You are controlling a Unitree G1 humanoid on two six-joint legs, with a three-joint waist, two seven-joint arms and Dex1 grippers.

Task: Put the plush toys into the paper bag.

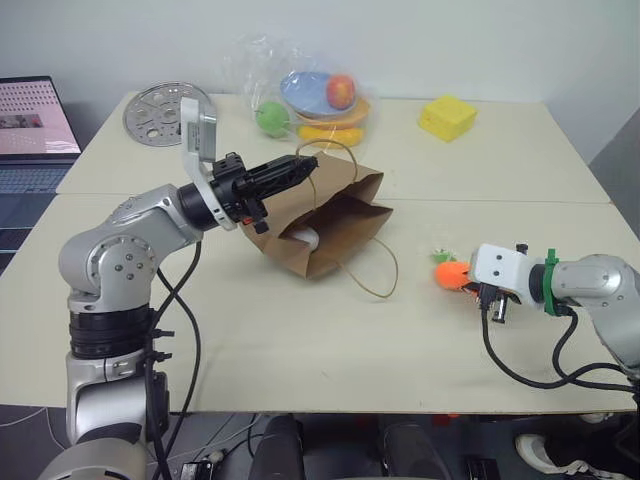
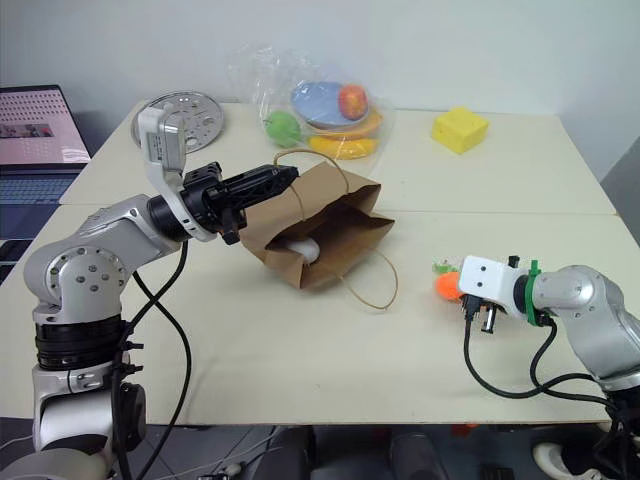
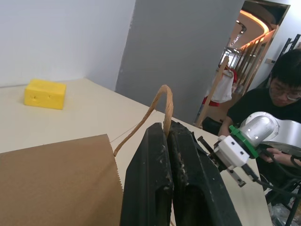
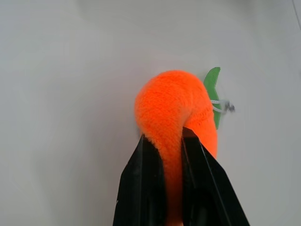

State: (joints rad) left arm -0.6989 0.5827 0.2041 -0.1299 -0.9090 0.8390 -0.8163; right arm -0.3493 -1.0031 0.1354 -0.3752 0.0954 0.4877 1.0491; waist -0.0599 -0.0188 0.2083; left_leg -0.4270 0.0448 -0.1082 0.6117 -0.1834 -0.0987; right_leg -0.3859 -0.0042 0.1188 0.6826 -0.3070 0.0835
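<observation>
Right now, left side first: a laptop (image 1: 35, 125) sits at the far left edge, screen lit, its text too small to read. A perforated metal disc (image 1: 160, 112) lies on the table (image 1: 300, 350) behind the left arm. The left gripper (image 1: 300, 166) is clamped tight on one twine handle (image 3: 162, 106) of the paper bag (image 1: 340, 225), holding the bag's mouth up and open. The left wrist view shows the twine pinched between the black fingers (image 3: 150, 188); the head views only show the fingertips at the bag's top edge. The white egg toy (image 1: 303, 238) is already inside the bag, seen through the mouth in the head views. The second handle (image 1: 385, 275) trails loose on the table. Behind the bag is a clear plastic bag of fruit (image 1: 315, 100); to its right, a yellow block (image 1: 447, 117).

Right side: the right gripper (image 4: 173, 141) is closed on the orange carrot toy (image 4: 176, 108), which lies on the table well apart from the bag. The right wrist view shows the plush squeezed between the fingers and its green top (image 4: 211, 84); the head views hide the fingers behind the white wrist housing. The left wrist view also shows a person (image 3: 268, 103) seated beyond the table. No readable labels anywhere.
</observation>
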